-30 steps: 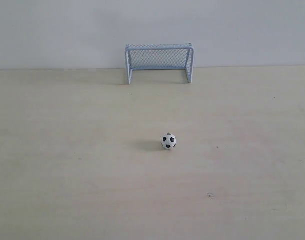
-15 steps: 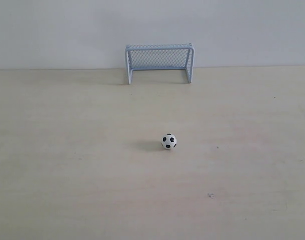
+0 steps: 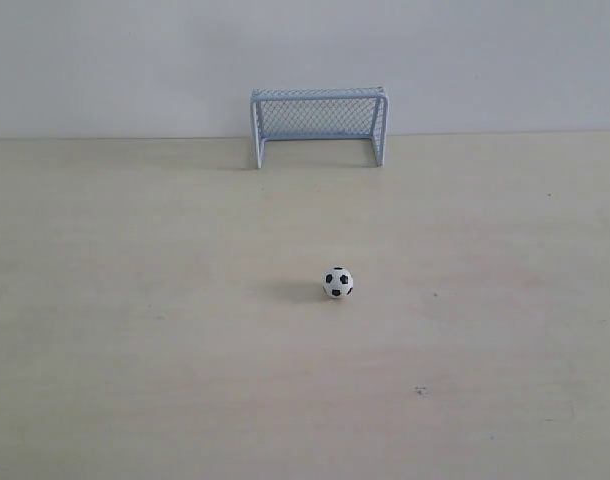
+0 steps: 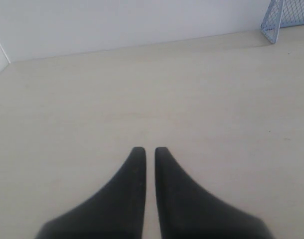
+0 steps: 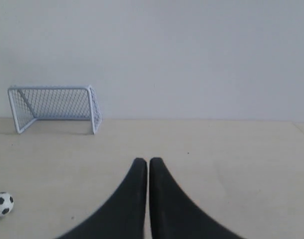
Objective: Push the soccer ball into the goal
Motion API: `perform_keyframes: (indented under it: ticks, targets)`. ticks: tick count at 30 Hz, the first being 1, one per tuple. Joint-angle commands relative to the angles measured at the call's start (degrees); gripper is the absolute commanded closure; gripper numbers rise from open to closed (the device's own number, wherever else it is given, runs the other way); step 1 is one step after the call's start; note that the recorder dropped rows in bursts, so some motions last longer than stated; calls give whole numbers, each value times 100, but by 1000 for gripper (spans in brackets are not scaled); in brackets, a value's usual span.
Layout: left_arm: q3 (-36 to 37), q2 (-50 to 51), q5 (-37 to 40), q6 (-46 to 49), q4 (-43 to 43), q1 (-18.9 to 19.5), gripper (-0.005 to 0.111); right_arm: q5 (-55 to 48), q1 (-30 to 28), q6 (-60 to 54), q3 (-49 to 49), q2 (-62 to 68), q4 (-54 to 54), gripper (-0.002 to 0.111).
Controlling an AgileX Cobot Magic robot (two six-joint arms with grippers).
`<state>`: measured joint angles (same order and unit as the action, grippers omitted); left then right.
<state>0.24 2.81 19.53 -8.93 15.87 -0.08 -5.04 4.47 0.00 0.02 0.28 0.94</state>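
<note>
Currently the tiny white soccer ball with black patches [image 3: 337,283] rests on the pale wooden table [image 3: 135,350], well apart from the pale blue mesh goal [image 3: 319,120] standing at the white wall [image 3: 485,60]. The black left gripper [image 4: 149,149] and the black right gripper [image 5: 148,160] hold their jaws together, gripping nothing.

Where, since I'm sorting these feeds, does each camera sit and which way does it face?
Exterior: off the arms, facing across the table to the goal, soccer ball between; no robot part shows.
Left wrist: behind the left end effector, facing table and wall; only a goal corner shows.
Right wrist: behind the right end effector, facing goal and soccer ball.
All share the goal.
</note>
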Motion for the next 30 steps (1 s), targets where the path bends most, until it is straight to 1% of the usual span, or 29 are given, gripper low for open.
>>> perform_keyframes:
  ticks: [1,10,13,16,23,30]
  targets:
    - [-24,31,-19,-53,3,-45,100,467,5,0,-2,-28,-23,108]
    - [-24,31,-19,-53,3,-45,100,922,5,-40,-2,-28,-23,108]
    - [-24,31,-19,-53,3,-45,100,1097,5,281,-2,-28,176,108]
    - [-24,31,-19,-53,3,-45,100,1115,5,546,-2,-28,218,108]
    - [-24,31,-19,-53,3,-45,100,1140,5,568,-2,-28,218,108]
    - [-24,31,-19,-53,3,-45,100,1098,5,681,-560,-28,218,108]
